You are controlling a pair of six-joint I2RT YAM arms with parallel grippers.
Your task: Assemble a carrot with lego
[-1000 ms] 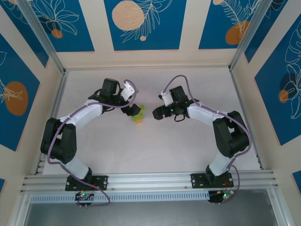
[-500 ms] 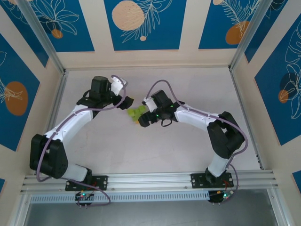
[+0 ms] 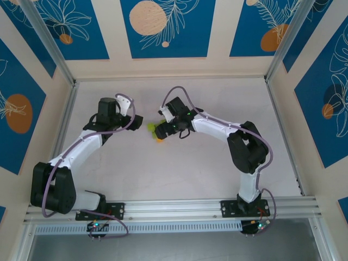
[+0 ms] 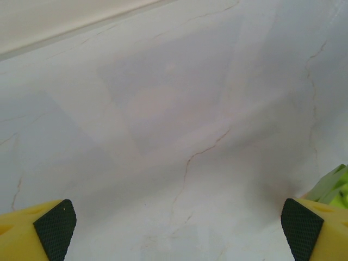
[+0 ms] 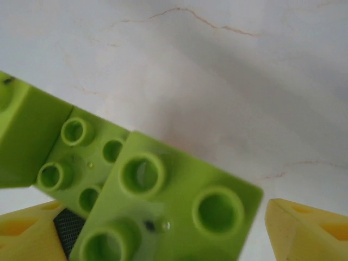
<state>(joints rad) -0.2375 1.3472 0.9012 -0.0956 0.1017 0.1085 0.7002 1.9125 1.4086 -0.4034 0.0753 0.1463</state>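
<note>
Right fingers (image 5: 304, 228) have reached the carrot (image 5: 179, 201).

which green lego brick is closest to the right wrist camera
The lime-green plastic brick with the largest-looking round studs, at lower centre; it overlaps the smaller-studded lime-green brick to its left.

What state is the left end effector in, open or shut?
Open: the left end effector has its pads far apart, with bare table between them.
</note>
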